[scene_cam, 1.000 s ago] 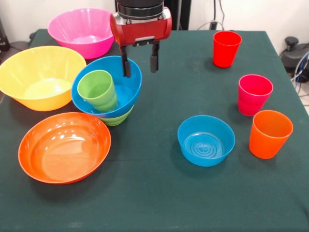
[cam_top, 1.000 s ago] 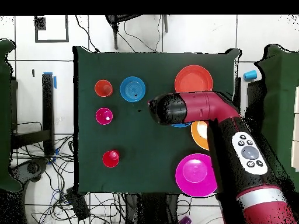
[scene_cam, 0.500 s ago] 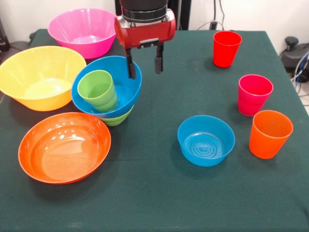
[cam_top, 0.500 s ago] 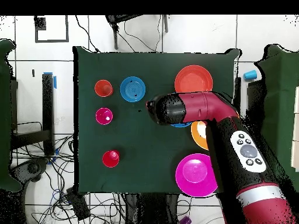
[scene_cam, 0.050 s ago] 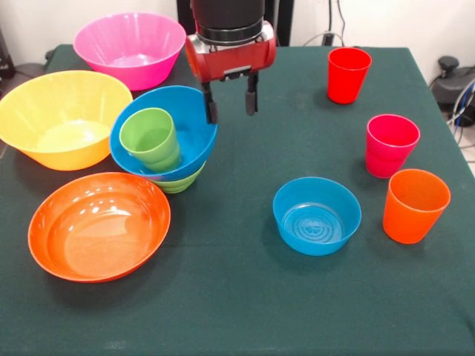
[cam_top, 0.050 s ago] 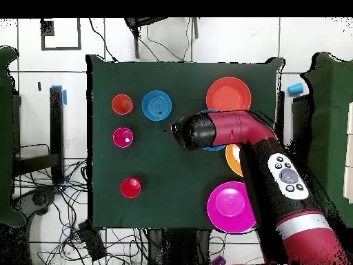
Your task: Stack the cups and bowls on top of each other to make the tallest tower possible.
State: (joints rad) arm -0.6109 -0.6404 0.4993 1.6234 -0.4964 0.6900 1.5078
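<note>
Standing so far is a low tower [scene_cam, 0.050 s ago: 165,144]: the green bowl [scene_cam, 0.050 s ago: 180,182] at the bottom, the wide blue bowl [scene_cam, 0.050 s ago: 194,133] tilted on it, the light green cup [scene_cam, 0.050 s ago: 151,139] leaning inside; the gripper [scene_cam, 0.050 s ago: 231,103] hangs just beside the blue bowl's rim, jaws spread and empty. Most of the work seems left (seven pieces are loose on the counter [scene_cam, 0.050 s ago: 245,297]): yellow bowl [scene_cam, 0.050 s ago: 63,117], pink bowl [scene_cam, 0.050 s ago: 130,48], orange bowl [scene_cam, 0.050 s ago: 98,225], small blue bowl [scene_cam, 0.050 s ago: 317,215], red cup [scene_cam, 0.050 s ago: 348,74], pink cup [scene_cam, 0.050 s ago: 390,144], orange cup [scene_cam, 0.050 s ago: 414,205].
</note>
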